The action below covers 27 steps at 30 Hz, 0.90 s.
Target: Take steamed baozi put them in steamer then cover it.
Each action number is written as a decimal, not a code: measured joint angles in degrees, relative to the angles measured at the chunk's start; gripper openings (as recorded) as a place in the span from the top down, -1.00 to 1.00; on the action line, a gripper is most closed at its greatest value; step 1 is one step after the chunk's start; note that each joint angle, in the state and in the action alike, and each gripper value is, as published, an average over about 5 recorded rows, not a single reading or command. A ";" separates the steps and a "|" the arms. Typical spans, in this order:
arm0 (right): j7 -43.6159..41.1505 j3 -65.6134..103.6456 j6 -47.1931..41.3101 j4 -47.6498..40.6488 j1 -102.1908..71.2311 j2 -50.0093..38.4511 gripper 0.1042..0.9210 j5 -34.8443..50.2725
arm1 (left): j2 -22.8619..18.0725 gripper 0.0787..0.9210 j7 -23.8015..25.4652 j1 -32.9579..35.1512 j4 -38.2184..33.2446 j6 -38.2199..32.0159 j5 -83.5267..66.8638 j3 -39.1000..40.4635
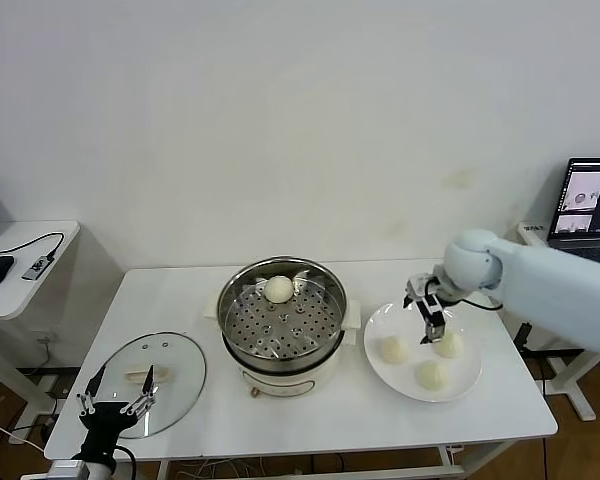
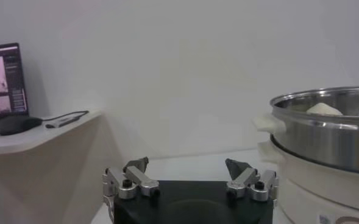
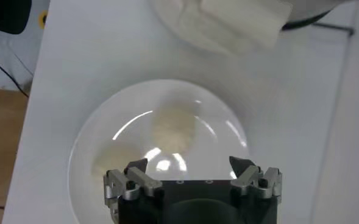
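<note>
Now the right gripper (image 1: 432, 312) hovers over the plate (image 1: 470, 378), its fingers spread and holding nothing.

1 steamed baozi (image 1: 279, 289) already lies in the steamer (image 1: 283, 322), near 12 o'clock on the perforated tray; 3 more wait on the plate: at about 9 o'clock (image 1: 395, 349), 2 o'clock (image 1: 448, 344) and 6 o'clock (image 1: 432, 374). The gripper is above the 2 o'clock bun. I judge the buns are light, soft and easy to dent, with smooth skin, so the fingers should close gently around the widest middle of the bun, not on the top. The cover (image 1: 150, 385) lies flat on the table (image 1: 310, 420) at 8 o'clock from the steamer. The left gripper (image 1: 116, 403) is parked by the cover, open and empty.
</note>
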 measured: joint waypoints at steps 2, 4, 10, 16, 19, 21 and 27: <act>0.05 1.06 0.06 -1.07 -1.58 0.79 -0.76 -0.64 | -0.12 -0.77 0.03 0.12 -0.07 -0.01 0.02 -0.13; 0.15 2.03 0.16 -2.11 -3.08 1.58 -0.76 -1.26 | -0.19 -0.77 0.04 0.15 -0.09 -0.01 0.06 -0.17; 0.53 4.41 0.35 -5.08 -6.67 3.76 -0.76 -2.90 | -0.21 -0.77 0.05 -0.04 -0.03 -0.03 0.09 -0.21; 0.91 6.14 0.19 -7.63 -9.44 5.66 -0.76 -4.26 | -0.18 -0.77 0.05 -0.04 0.26 -0.14 0.17 -0.31; 0.94 6.72 0.22 -8.60 -10.36 6.31 -0.76 -4.91 | -0.19 -0.77 0.05 0.01 0.29 -0.16 0.19 -0.35; 0.93 6.96 0.21 -9.09 -10.75 6.57 -0.76 -5.19 | -0.19 -0.77 0.05 0.01 0.29 -0.17 0.19 -0.38; 0.92 7.43 0.09 -10.21 -11.48 7.20 -0.65 -5.85 | -0.22 -0.77 0.05 -0.18 0.54 -0.19 0.21 -0.38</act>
